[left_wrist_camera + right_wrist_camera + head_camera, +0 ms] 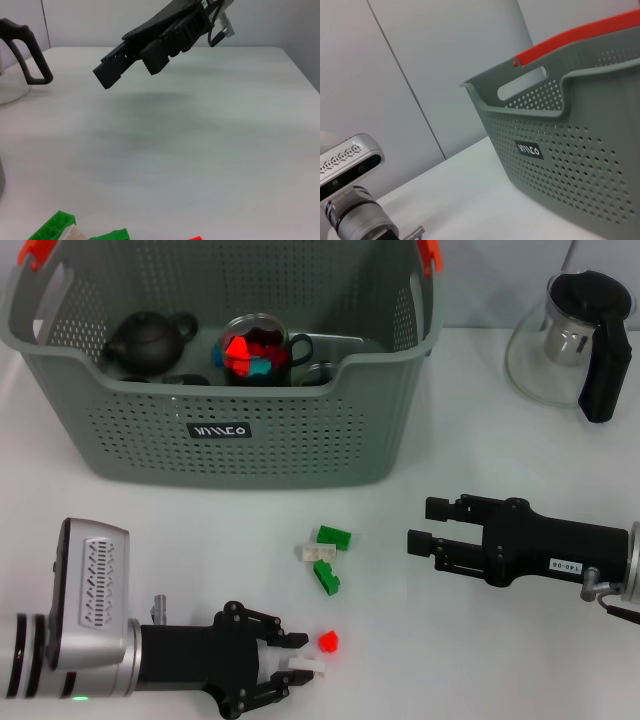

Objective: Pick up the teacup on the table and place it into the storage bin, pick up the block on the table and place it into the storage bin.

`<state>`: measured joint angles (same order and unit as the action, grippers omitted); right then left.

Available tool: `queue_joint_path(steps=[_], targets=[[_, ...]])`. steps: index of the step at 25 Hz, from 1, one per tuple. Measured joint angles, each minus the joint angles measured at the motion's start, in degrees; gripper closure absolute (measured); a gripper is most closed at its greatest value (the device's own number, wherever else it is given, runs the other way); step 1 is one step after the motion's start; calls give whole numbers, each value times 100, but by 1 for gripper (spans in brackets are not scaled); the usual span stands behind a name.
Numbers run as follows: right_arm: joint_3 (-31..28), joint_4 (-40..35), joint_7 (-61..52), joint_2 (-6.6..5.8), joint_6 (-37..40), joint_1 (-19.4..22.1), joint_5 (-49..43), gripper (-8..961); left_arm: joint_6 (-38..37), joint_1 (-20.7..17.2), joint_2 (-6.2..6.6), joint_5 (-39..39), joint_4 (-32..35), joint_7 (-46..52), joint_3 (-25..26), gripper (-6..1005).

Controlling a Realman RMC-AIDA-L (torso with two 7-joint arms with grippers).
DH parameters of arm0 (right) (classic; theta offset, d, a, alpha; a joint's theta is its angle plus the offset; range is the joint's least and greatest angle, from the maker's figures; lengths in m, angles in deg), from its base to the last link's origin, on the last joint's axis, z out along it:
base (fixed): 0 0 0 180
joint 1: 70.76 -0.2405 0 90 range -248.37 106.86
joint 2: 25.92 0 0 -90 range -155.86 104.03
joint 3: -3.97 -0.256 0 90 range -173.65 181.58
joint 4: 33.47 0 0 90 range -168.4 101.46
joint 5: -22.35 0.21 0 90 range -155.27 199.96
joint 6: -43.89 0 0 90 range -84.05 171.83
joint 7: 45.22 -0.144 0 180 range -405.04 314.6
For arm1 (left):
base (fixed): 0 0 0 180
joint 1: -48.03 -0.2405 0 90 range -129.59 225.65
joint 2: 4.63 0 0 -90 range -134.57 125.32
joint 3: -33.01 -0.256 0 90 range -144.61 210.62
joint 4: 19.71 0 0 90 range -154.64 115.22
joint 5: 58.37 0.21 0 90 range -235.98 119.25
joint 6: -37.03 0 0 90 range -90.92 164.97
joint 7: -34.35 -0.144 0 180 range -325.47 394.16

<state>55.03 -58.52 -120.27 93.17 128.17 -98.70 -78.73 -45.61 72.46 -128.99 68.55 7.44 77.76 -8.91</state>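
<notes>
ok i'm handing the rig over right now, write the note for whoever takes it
Left tool: low at the table's near edge, fingers around a small white block, a small red block just beside it; grasp not confirmed.
Right tool: open, hovering empty, right of the loose blocks.
Large grey perforated storage bin: holds a glass teacup with red and blue pieces in it, plus a dark teapot.
Done: teacup binned.
Left: two green blocks and a white one on the table, plus the two by the left tool.
</notes>
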Motion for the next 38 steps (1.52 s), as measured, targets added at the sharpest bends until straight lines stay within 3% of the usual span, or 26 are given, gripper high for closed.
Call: queue_joint_path(steps=[13,22,25,28,31,34,38], targets=[[19,0,-2,-2,15,0,1,279,181,18,0,29,1,47,-62,725],[9,0,-43,-17,27,6,1,280,-311,-37,48,-108,250,255,97,829],[8,0,-45,-18,19,0,1,280,-921,-25,158,-98,449,512,203,824],[8,0,-45,-18,14,-19,1,280,-1990,78,343,-128,579,639,730,819],[8,-2,-45,-19,6,-51,1,280,-2975,378,511,-314,628,879,1589,814],[9,-10,-44,-10,4,-67,1,280,-3210,726,621,-846,656,1542,2060,809],[20,-14,-27,15,2,-71,1,280,-2581,1300,675,-1628,804,2717,2297,803]])
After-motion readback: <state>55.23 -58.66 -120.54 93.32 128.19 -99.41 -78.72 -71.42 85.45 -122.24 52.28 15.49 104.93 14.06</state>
